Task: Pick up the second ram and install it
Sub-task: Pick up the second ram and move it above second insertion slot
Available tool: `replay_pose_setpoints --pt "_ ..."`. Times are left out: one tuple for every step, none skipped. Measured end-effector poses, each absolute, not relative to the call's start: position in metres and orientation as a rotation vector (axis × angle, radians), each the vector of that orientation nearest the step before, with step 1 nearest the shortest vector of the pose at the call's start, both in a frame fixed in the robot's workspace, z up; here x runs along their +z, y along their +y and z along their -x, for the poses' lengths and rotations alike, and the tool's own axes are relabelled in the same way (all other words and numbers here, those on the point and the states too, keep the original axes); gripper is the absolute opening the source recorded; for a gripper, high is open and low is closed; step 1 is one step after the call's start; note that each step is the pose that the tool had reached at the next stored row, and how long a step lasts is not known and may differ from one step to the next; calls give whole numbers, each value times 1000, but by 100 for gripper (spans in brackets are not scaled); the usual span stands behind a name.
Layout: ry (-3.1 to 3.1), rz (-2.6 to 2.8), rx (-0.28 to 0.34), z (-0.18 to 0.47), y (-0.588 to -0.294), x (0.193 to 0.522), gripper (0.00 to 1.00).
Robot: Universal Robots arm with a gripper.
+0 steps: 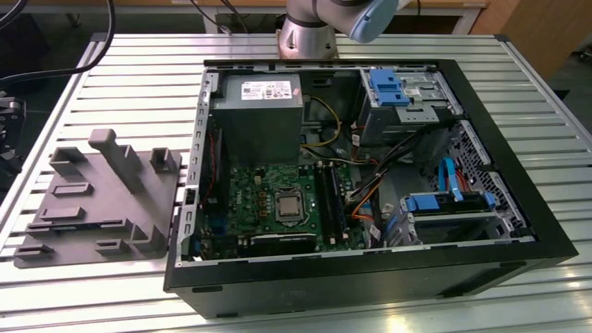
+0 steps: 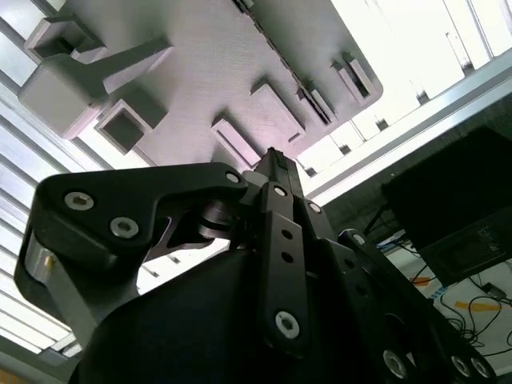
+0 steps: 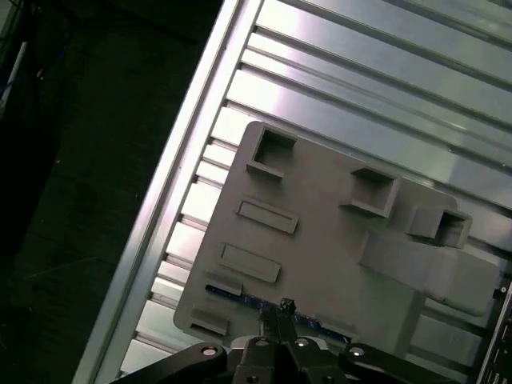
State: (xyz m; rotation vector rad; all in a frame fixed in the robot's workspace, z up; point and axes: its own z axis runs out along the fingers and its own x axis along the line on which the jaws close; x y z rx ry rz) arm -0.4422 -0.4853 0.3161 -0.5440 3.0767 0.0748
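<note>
Item: second ram point(image 3: 240, 297), a thin dark strip with a blue edge, lying flat-on-edge in the grey tray point(image 3: 320, 240), its long axis running along the tray's outer side past the low rectangular blocks (which end is which I cannot tell). Item: my gripper point(image 3: 280, 308), fingers drawn together on nothing, poised above the tray with its tip lined up over the ram's mid-length; the second wrist view shows the same closed tip point(image 2: 272, 156) over the tray point(image 2: 208, 72). Item: tray point(image 1: 93, 208), on the slatted metal surface point(image 1: 138, 62), at the exterior view's left of the open computer case point(image 1: 370, 277). Case contents: green motherboard point(image 1: 268, 187), long black sockets point(image 1: 331, 198), grey power supply point(image 1: 257, 114).
</note>
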Motion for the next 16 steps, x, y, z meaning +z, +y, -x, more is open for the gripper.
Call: replay_pose_setpoints --pt "3075 552 75 442 -485 316 11" --pt "3074 560 75 442 -485 316 11" --pt "3073 568 75 442 -485 316 11" --pt "3071 577 75 442 -485 316 11" --pt "3070 586 75 442 -485 316 11" --pt "3068 595 75 442 -485 316 11" --pt "3066 604 75 442 -485 316 11" --pt "3065 613 75 442 -485 316 11" --pt "3063 621 76 442 -485 316 11" --pt "3062 628 76 442 -485 316 11" --pt "3061 635 76 442 -485 316 11" --pt "3060 640 76 442 -485 316 11" --pt "3059 645 76 442 -485 316 11" --pt "3058 650 76 442 -485 316 11" --pt "3057 656 76 442 -485 316 11" --pt "3056 661 76 442 -485 316 11"
